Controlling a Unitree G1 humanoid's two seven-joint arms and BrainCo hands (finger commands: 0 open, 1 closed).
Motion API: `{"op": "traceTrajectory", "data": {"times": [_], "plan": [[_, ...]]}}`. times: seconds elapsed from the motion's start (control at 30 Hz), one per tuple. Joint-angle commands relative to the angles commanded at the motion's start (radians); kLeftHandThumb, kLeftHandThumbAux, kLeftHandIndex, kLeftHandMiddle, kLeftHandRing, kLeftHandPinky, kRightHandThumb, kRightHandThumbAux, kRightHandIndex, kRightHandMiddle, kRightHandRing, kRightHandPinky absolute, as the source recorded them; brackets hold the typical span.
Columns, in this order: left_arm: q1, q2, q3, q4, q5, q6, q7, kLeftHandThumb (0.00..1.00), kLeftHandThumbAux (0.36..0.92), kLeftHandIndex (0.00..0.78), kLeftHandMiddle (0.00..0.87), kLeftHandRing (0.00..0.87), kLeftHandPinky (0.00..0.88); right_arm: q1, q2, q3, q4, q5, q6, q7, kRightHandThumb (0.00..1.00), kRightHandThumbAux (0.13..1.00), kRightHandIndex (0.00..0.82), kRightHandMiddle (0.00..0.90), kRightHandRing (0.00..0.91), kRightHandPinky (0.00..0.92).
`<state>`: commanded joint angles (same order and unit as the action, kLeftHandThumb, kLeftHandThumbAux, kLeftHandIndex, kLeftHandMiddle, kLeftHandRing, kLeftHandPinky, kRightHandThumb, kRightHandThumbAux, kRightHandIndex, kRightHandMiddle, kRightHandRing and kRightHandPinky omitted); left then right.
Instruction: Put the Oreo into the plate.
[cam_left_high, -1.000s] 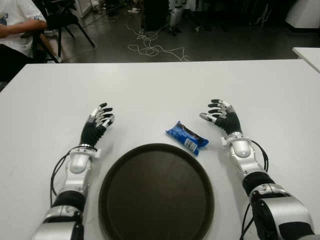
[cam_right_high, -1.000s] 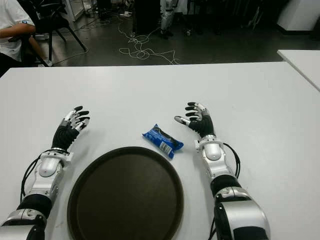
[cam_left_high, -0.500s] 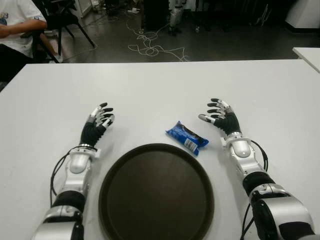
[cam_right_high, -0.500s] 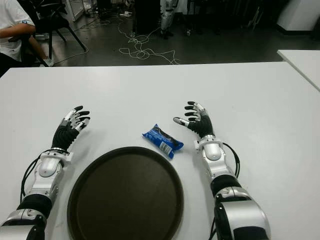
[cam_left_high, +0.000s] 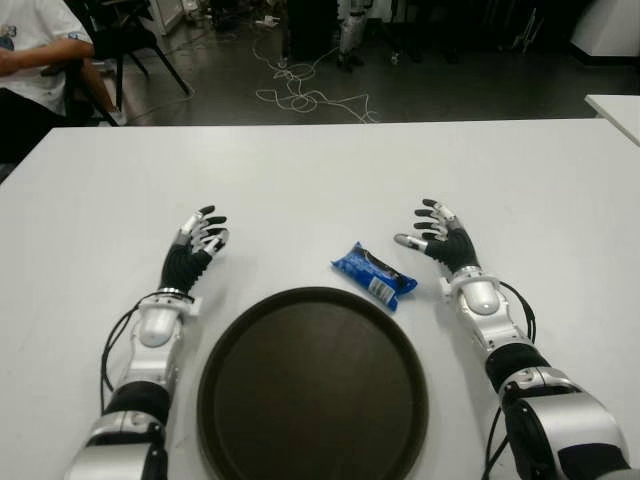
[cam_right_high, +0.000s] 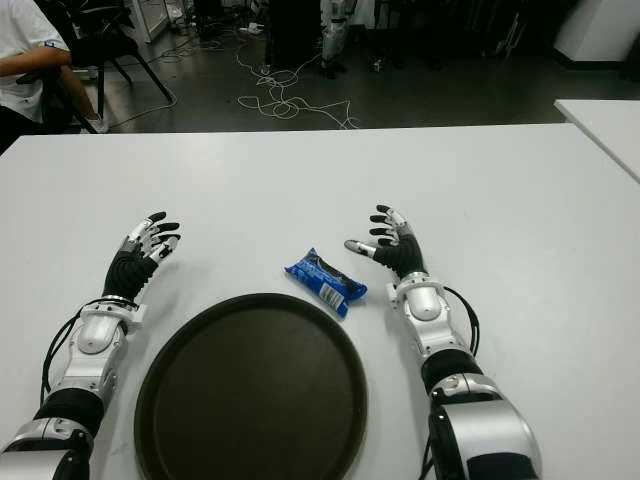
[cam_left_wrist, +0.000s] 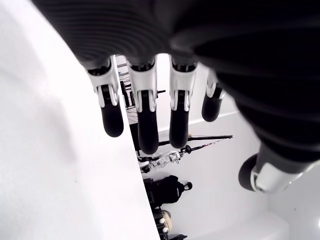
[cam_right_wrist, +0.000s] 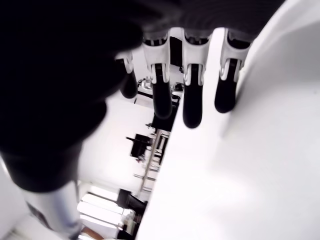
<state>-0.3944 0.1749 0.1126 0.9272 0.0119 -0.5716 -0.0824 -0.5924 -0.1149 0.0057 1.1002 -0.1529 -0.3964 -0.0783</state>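
A blue Oreo packet lies on the white table, just beyond the far right rim of the round dark brown plate. My right hand is to the right of the packet, a short gap away, its fingers spread and holding nothing. On the other side, left of the plate, my left hand has relaxed fingers and is empty too.
A person in a white shirt sits on a chair past the table's far left corner. Cables lie on the dark floor behind the table. A second white table's corner shows at the far right.
My right hand has shifted slightly leftward and nearer, toward the Oreo packet. The left hand, packet and plate are unmoved.
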Motion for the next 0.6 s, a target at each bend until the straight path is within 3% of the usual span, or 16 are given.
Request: {"op": "traceTrajectory", "data": {"times": [0.6], "plan": [[-0.001,-0.004,0.006,0.002,-0.016,-0.004,-0.017,0.098,0.532,0.130,0.233,0.234,0.227,0.010,0.000,0.017,-0.043,-0.004,0.075,-0.014,0.043,0.812,0.101,0.188,0.207,0.221]]}}
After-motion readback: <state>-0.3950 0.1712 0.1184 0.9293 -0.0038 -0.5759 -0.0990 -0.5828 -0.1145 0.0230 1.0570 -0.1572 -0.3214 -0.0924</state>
